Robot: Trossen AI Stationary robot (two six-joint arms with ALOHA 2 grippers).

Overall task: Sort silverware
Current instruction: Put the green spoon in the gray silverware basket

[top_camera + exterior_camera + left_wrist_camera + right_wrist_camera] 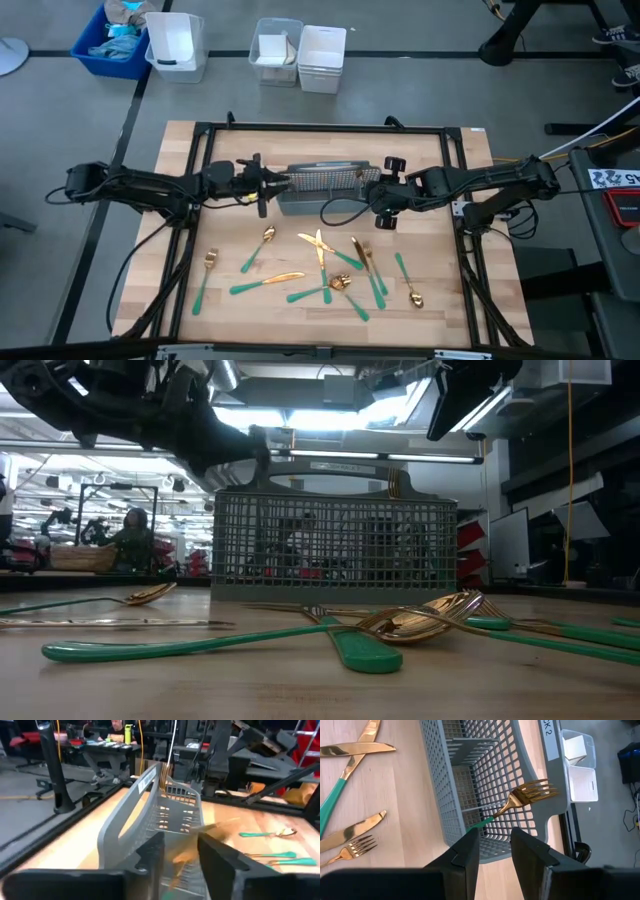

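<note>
Hovering at the right end of the grey mesh caddy [322,186], the right gripper [494,851] is part open and empty; a fork [530,795] stands in the caddy, teal handle down, gold tines pointing out over the caddy's compartments. At the caddy's opposite end, the left gripper [181,857] seems to be letting go of a blurred gold piece [185,855]; the remaining silverware [330,268] lies scattered on the table [165,160] in front of the caddy.

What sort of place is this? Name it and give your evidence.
Probably a robotics lab or workshop: a black-framed wooden table with two robot arms, storage bins on the concrete floor, and workbenches with a seated person behind.
</note>
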